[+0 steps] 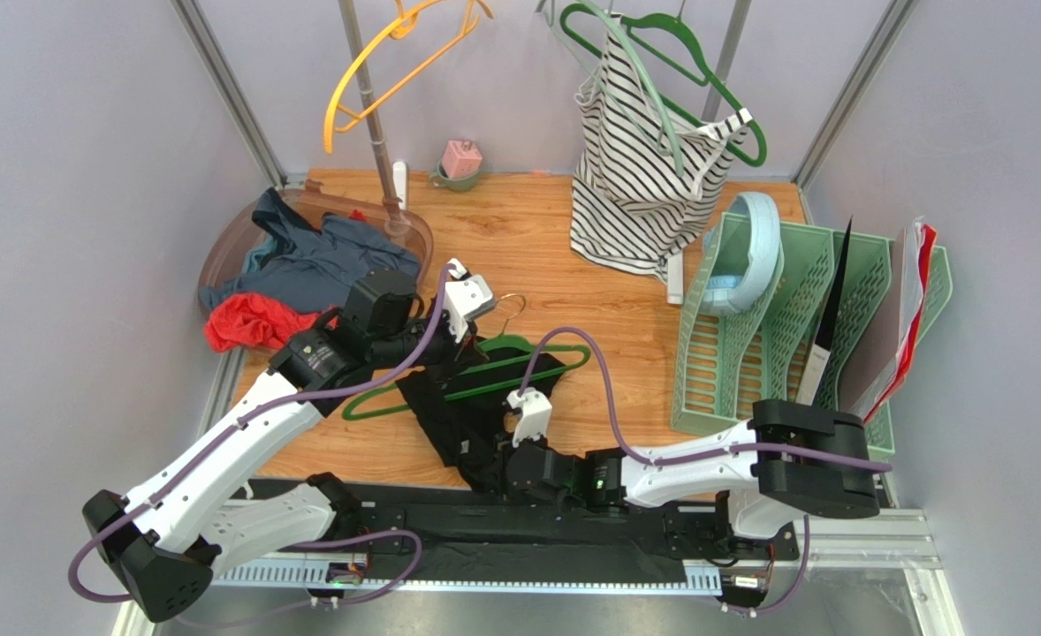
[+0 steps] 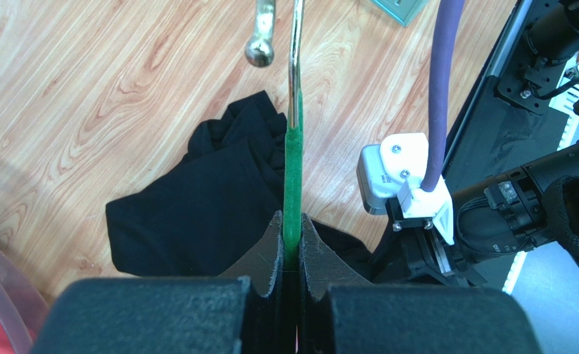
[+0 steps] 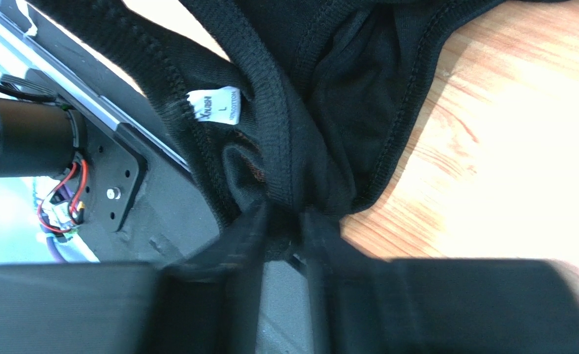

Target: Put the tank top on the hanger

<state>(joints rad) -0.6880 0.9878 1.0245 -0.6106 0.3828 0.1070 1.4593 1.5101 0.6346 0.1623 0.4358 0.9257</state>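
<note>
Held in the air: hanger (image 1: 486, 374) above tank top (image 1: 446, 408), near the front edge, between both arms.
Axis of hanger: long bar left to right, hook (image 2: 260, 50) toward the back; thin, stiff, likely slick.
Feel of tank top: bunched, soft, light, limp by the look; best taken at strap or neck hem.
Grip of left gripper (image 2: 291, 237): clamped on hanger neck under hook.
Grip of right gripper (image 3: 285, 228): pinched on tank top hem near size label (image 3: 213, 105).

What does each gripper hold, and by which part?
Left gripper: the hanger, by its green neck under the hook. Right gripper: the tank top, by bunched fabric near its label.
</note>
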